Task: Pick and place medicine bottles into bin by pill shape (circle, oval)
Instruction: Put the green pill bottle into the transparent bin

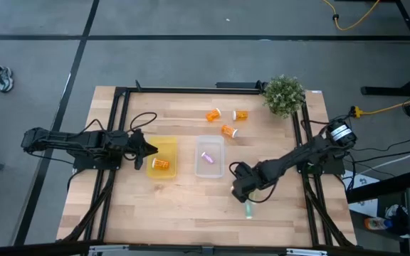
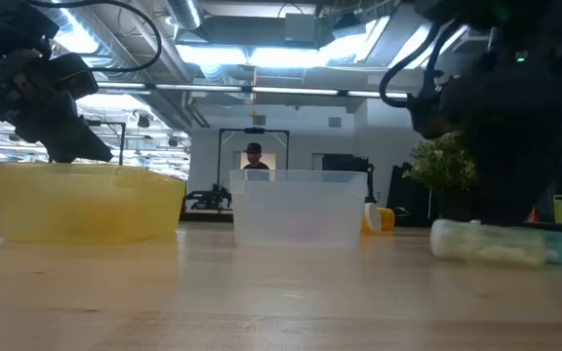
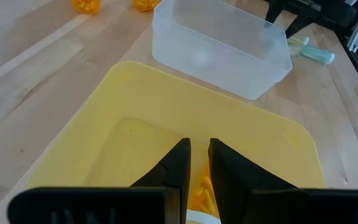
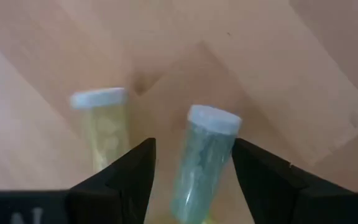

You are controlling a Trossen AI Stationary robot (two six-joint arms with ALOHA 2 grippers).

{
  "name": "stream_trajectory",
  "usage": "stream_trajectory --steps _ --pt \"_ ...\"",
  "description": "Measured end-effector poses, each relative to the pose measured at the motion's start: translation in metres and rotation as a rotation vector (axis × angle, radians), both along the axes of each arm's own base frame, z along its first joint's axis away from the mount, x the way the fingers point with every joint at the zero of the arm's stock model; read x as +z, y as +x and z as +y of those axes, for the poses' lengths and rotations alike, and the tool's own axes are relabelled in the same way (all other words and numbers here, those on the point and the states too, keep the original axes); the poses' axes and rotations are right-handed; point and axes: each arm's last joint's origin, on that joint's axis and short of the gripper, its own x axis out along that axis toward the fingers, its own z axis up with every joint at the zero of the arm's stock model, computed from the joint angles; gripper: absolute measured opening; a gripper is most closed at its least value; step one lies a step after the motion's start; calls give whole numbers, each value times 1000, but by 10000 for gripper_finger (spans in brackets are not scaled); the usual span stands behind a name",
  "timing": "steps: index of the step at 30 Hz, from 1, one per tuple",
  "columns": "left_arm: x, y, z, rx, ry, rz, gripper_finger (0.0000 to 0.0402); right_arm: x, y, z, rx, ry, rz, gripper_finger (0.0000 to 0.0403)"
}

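Right end effector [image 4: 191,165] open astride pale bottle [image 4: 201,158] lying on surface [image 4: 303,74]: centre, close gently, avoid neighbouring bottle [image 4: 104,127].

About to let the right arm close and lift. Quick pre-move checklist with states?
1. Pale green bottle sits between the right gripper fingers: ok.
2. Fingers closed firmly on it: not yet; gaps show on both sides.
3. Second pale bottle outside the fingers: ok, though it lies close beside one finger, so it may get nudged.
4. Clear bin reachable, one bottle inside with room left: ok.
5. Left gripper clear of the path, hovering over the yellow bin: ok.
6. Pill shape in the targeted bottle: cannot tell.
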Motion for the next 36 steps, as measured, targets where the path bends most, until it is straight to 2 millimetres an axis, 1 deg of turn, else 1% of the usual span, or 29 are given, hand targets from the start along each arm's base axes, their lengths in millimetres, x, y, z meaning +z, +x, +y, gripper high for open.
stream_trajectory --steps 4,8,14,19,27,29,31,36 --pt "0 0 0 0 0 0 50 0 1 -3 -11 0 2 206" --pt "0 0 0 0 0 0 50 -1 -2 -6 -23 -15 40 199" --pt "0 0 0 0 0 0 50 -1 -6 -9 -28 -52 82 176" --pt "0 0 0 0 0 0 50 -1 -4 -13 -45 -91 63 146" --pt "0 0 0 0 0 0 50 0 -2 -24 -78 -128 63 80" --pt "0 0 0 0 0 0 50 3 -2 -26 -82 -141 90 70" --pt "0 0 0 0 0 0 50 10 -1 -27 -85 -177 107 64" --pt "0 0 0 0 0 0 50 42 8 -27 -42 -285 124 53"
